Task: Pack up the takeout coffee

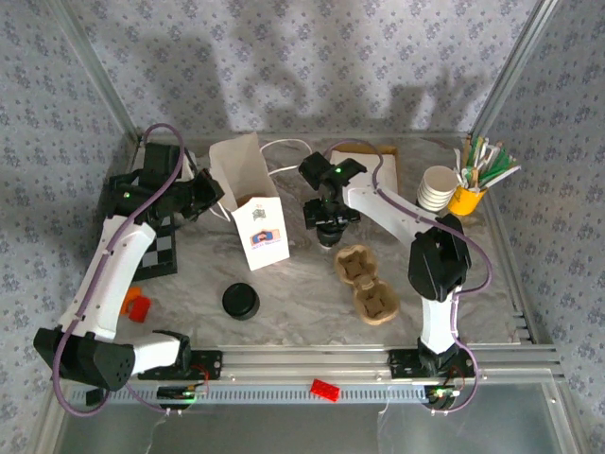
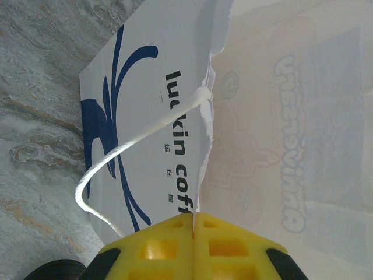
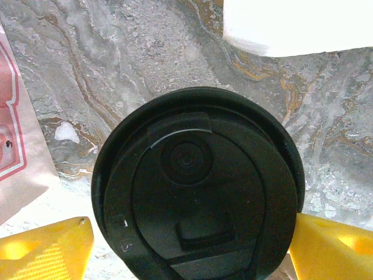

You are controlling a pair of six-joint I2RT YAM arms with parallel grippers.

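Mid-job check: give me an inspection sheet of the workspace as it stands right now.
Surface: marbled tabletop, no spills seen.
Job's things: takeout coffee upright on the table, outside the cardboard cup carrier; both wells empty.
Clutter: loose black lid, stack of white cups, yellow straw holder, red brick.
End effectors: left end effector shut on the white paper bag; right end effector open, straddling the coffee.
Cables: purple cables along both arms.
Surroundings: patterned fabric walls.
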